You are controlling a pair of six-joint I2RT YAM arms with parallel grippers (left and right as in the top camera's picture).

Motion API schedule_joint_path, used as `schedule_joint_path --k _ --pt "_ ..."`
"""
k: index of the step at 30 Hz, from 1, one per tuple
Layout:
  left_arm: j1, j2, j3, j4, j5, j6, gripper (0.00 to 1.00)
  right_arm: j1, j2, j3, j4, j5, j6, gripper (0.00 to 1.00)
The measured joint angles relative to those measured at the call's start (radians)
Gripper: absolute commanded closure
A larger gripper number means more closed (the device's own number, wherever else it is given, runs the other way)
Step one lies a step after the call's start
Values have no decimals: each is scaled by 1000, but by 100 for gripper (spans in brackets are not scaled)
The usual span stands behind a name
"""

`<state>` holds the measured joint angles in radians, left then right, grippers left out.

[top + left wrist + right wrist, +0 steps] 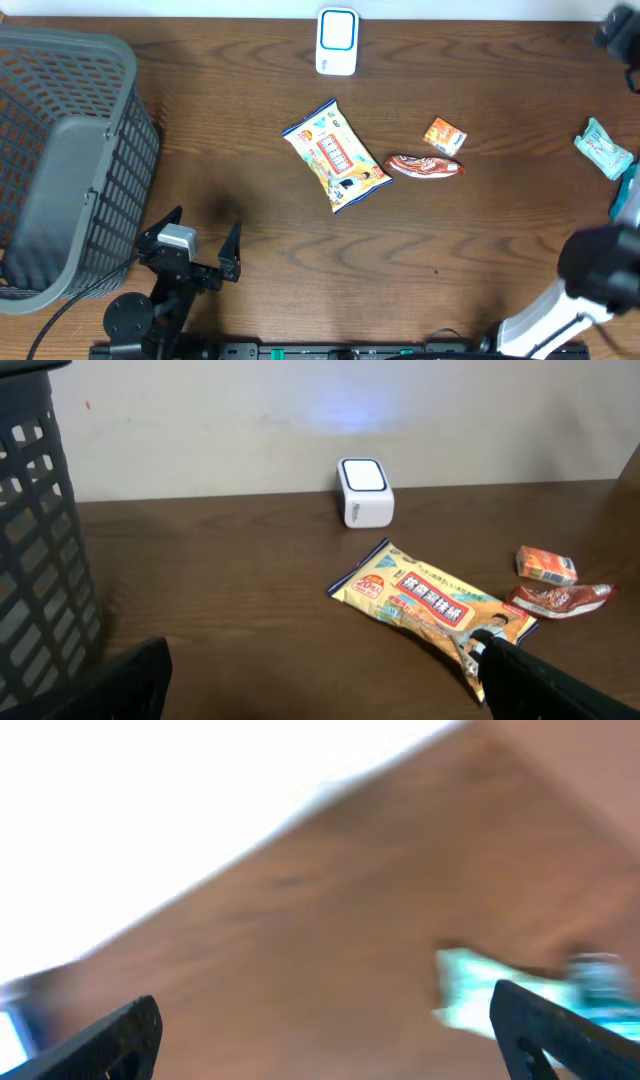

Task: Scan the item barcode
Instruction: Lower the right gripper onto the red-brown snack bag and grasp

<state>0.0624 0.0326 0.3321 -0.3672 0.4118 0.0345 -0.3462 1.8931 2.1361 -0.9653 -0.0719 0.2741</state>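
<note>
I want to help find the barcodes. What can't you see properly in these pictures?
- Yellow snack bag: no barcode shows; print too small in overhead and left wrist views.
- Teal packet: smeared by motion blur in the right wrist view; small, near the right edge overhead.
- Orange sachet and red wrapper: labels too small overhead.
- Basket: left side cut off by the overhead picture's edge.

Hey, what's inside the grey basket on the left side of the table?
Inside the basket, only its bare grey floor shows overhead, no item on it. Its left part runs out of frame, and the left wrist view shows just the outer wall.
</note>
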Motion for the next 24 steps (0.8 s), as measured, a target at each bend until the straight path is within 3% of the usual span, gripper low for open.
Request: schedule_joint_path --k 9,16,24 --pt "0 0 0 0 0 0 2 189 -66 7 -192 -321 181 1" --pt "0 0 0 0 0 0 2 349 0 -32 -379 -332 253 1" --pt "0 0 0 0 0 0 2 528 141 -205 -377 -226 595 1"
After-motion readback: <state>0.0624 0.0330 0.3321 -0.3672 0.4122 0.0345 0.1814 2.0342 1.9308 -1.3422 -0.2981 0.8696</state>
